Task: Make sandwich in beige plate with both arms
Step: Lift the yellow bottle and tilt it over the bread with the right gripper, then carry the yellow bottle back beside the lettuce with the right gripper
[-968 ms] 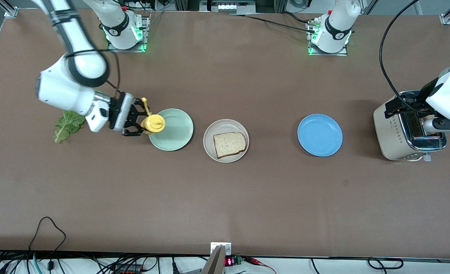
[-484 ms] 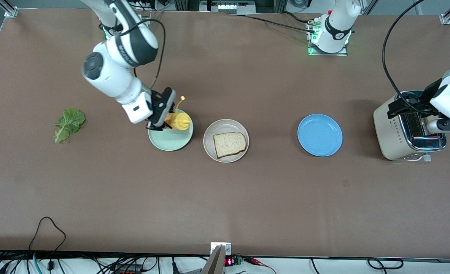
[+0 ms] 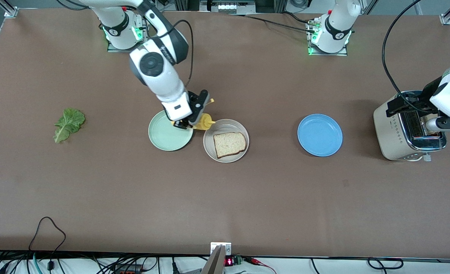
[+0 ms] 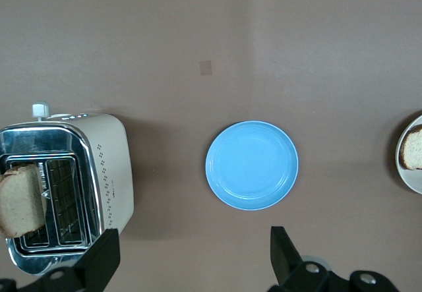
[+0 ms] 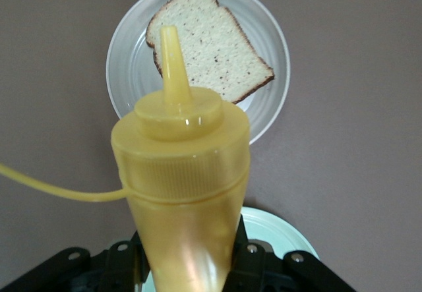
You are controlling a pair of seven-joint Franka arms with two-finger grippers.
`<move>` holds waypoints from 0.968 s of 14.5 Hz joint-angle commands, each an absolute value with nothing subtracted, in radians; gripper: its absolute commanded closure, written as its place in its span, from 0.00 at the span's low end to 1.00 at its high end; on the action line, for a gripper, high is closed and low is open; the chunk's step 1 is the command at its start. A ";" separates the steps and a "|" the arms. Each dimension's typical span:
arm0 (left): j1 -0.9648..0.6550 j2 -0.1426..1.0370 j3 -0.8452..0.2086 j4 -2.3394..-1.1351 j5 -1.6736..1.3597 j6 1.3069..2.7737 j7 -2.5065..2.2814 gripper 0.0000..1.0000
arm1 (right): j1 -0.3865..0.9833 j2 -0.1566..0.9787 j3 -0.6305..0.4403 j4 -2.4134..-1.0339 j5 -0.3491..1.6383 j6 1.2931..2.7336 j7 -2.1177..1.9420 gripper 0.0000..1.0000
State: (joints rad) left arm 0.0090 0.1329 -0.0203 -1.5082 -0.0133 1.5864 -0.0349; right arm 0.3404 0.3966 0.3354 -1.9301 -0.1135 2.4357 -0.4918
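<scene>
Front: right pincer [image 3: 193, 122] pinches glossy yellow squeeze bottle [image 3: 204, 122] over the round beige plate [image 3: 209, 146] rim; plate mid-desk, holding one speckled bread slice [image 3: 229, 144]. Left wrist: left pincer [image 4: 191, 259] spread above toaster [image 4: 66, 186]. Right wrist: nozzle [image 5: 173, 64] toward bread.

Sandwich parts, unassembled

Bread slice [image 3: 229, 144] flat on beige plate [image 3: 209, 149] just beneath right gripper [image 3: 190, 122]; lettuce leaf [image 3: 68, 123] well apart.
</scene>
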 commanded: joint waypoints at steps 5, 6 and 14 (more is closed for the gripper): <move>0.037 0.028 -0.041 -1.630 -0.014 1.618 -0.041 0.00 | 0.452 0.531 0.281 -1.757 -0.273 2.322 -0.362 1.00; 0.037 0.009 -0.041 -1.659 -0.012 1.632 -0.041 0.00 | 0.475 0.538 0.259 -1.747 -0.273 2.322 -0.361 0.99; 0.040 0.011 -0.032 -1.632 0.012 1.623 -0.028 0.00 | 0.318 0.410 0.267 -1.792 -0.182 2.269 -0.447 0.99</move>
State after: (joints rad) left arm 0.0274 0.0295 -0.0293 -1.6235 0.0007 1.6129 -0.0347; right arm 0.3936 0.4954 0.2430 -1.7585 -0.2422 2.3103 -0.3849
